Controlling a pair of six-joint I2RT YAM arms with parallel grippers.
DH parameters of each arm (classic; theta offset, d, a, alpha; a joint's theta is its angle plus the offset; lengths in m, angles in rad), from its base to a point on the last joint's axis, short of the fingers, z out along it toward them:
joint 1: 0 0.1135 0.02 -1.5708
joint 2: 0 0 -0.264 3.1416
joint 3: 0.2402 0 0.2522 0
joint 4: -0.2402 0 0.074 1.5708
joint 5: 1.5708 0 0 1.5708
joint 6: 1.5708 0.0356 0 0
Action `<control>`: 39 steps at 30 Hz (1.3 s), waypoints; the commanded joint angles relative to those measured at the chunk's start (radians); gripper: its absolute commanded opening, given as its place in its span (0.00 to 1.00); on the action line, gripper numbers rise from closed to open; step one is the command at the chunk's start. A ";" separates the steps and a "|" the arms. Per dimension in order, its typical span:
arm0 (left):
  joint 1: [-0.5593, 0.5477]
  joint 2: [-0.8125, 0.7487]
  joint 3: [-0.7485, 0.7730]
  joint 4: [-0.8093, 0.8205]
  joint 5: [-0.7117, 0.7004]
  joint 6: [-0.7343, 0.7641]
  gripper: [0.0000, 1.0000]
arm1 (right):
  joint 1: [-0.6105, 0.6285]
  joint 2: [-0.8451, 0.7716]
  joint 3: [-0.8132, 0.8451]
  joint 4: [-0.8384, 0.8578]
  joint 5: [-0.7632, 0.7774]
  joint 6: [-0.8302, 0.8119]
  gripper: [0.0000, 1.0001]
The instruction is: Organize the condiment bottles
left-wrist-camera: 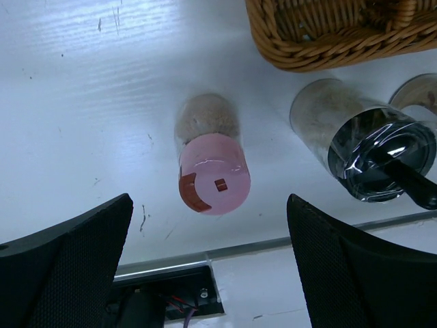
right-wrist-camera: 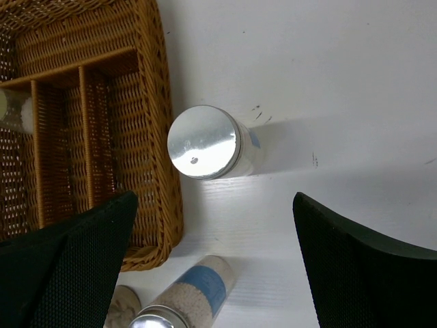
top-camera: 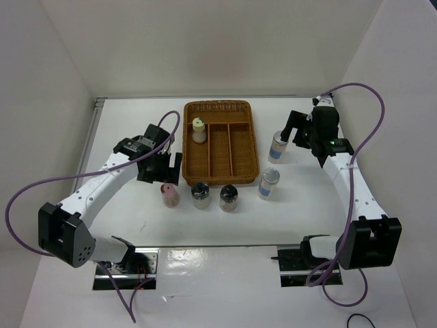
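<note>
Currently, my left gripper (left-wrist-camera: 210, 199) stands with jaws wide apart and holds nothing, directly above the small clear shaker jar with the pink cap (left-wrist-camera: 213, 171). That jar stands upright on the white table (left-wrist-camera: 82, 102), near the front wall of the brown wicker divided tray (left-wrist-camera: 321, 41). My right gripper (right-wrist-camera: 215, 197) is likewise spread and empty over the taller grey-capped jar with the blue label (right-wrist-camera: 203, 141), which stands just right of the tray. A second grey-capped jar (top-camera: 268, 183) and two black-capped jars (top-camera: 200, 195) stand along the tray's near side. The yellow-capped jar (top-camera: 198, 130) sits in the tray's left compartment.

I judge each jar light, rigid and smooth-walled, hence slippery; whether glass or plastic I cannot tell. Take hold squarely across the body, below the cap, to avoid tipping it.
</note>
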 commanded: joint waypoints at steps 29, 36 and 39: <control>-0.026 0.147 -0.042 0.016 -0.058 -0.136 0.88 | 0.008 -0.053 -0.011 0.050 -0.006 0.034 0.99; -0.026 0.165 -0.033 -0.004 -0.067 -0.145 0.66 | 0.008 -0.043 -0.002 0.060 -0.006 0.034 0.99; -0.026 0.165 -0.033 -0.004 -0.076 -0.145 0.51 | 0.008 -0.043 -0.011 0.069 -0.006 0.034 0.99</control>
